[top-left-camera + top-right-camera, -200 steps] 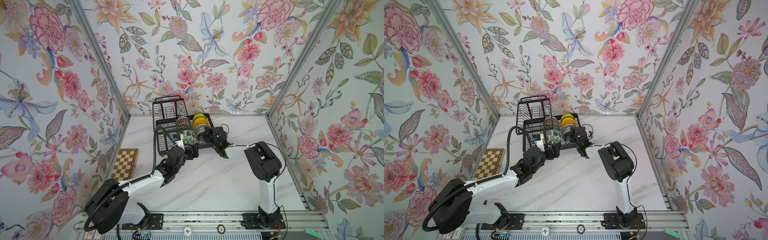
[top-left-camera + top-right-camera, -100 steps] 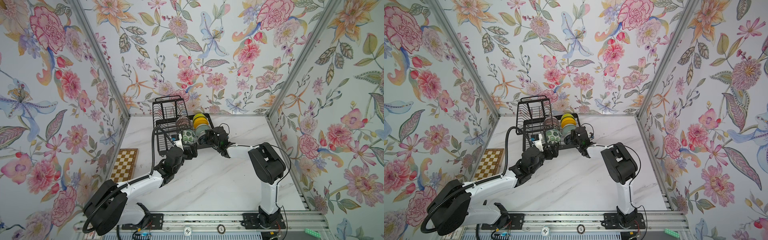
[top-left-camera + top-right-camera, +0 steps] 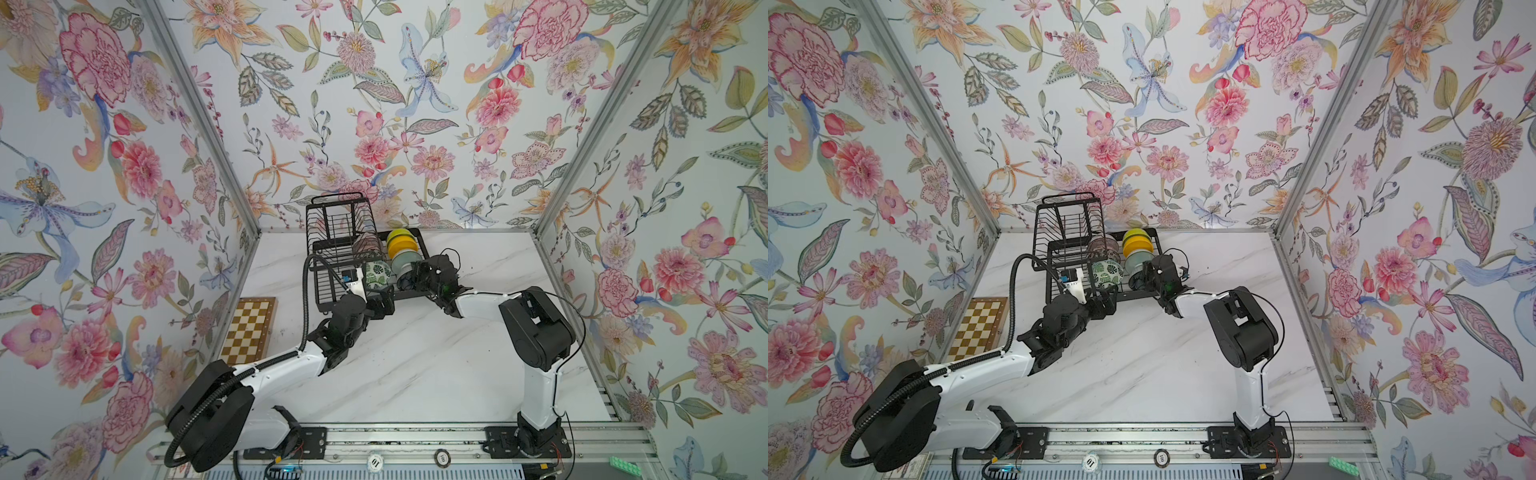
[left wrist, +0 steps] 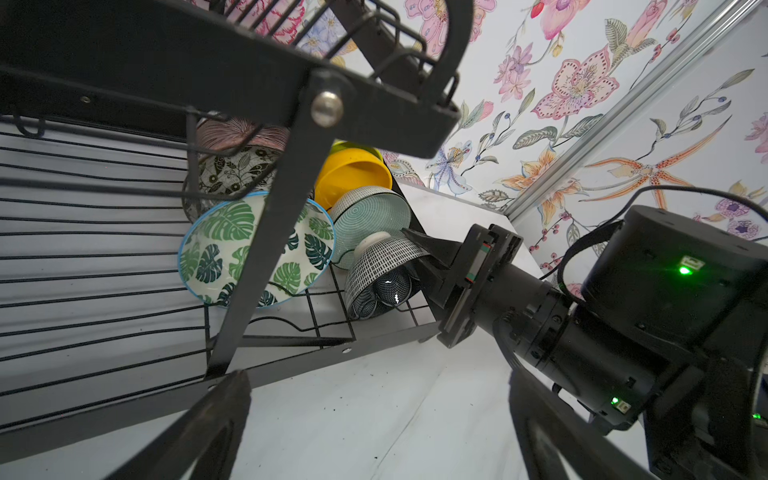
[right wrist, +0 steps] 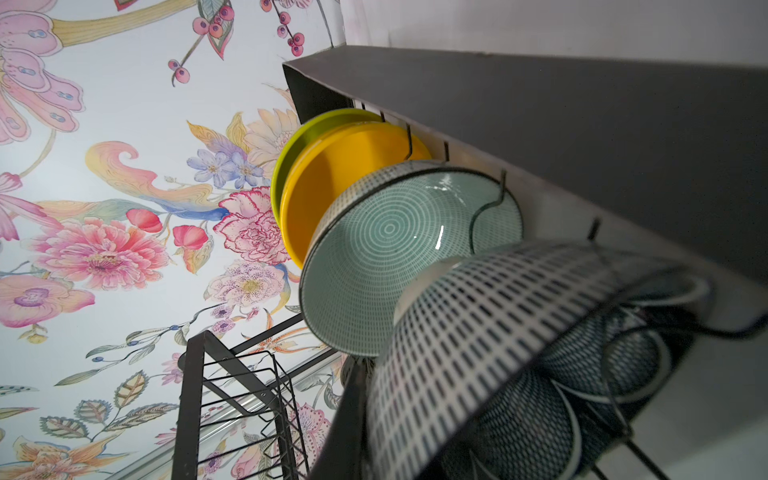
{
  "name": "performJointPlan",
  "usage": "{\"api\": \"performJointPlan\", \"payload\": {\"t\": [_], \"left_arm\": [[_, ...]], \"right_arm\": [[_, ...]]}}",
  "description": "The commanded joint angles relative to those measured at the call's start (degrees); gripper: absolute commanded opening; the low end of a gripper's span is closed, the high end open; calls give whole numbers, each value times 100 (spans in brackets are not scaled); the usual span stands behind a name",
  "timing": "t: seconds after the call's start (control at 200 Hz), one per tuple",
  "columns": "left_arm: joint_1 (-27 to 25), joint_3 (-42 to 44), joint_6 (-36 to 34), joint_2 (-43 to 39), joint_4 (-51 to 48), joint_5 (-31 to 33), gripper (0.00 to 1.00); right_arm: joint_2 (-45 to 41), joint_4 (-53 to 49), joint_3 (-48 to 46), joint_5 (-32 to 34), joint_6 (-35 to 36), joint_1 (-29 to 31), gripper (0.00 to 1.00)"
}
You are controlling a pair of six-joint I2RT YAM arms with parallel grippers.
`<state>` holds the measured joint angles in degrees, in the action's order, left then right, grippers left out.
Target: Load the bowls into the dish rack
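You're basically finishing up: your right gripper [image 4: 411, 249] is pinching the blue bowl [image 4: 374, 270] at the rack's [image 4: 270, 249] near-right end, the other six [image 4: 353, 174] are sitting slotted, and your left gripper [image 3: 384, 301] is hanging wide open, empty.

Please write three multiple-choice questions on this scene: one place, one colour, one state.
1. Where does the chessboard lie? A) at the back wall B) by the left wall C) by the right wall
2. Which colour is the bowl just behind the pale celadon bowl? A) pink B) orange-yellow C) black
3. The left gripper is A) open, empty B) shut on a bowl C) shut on a wire
Key: 1 B, both top views show it there; 2 B, the orange-yellow bowl stands next in the right wrist view; 3 A, its fingers stand apart, nothing between.
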<state>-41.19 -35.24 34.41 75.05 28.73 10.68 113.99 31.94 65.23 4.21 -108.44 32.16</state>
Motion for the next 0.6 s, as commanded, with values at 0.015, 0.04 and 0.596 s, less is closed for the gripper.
{"api": "performJointPlan", "payload": {"t": [0.015,0.04,0.596], "left_arm": [[63,115,48,-179,89,4,99],[63,123,48,-183,91,5,99],[61,97,70,-148,104,5,99]], "right_arm": [[-111,-487,40,-181,38,1,15],[-107,-487,48,-184,30,9,16],[-141,-471,185,-272,33,-12,42]]}}
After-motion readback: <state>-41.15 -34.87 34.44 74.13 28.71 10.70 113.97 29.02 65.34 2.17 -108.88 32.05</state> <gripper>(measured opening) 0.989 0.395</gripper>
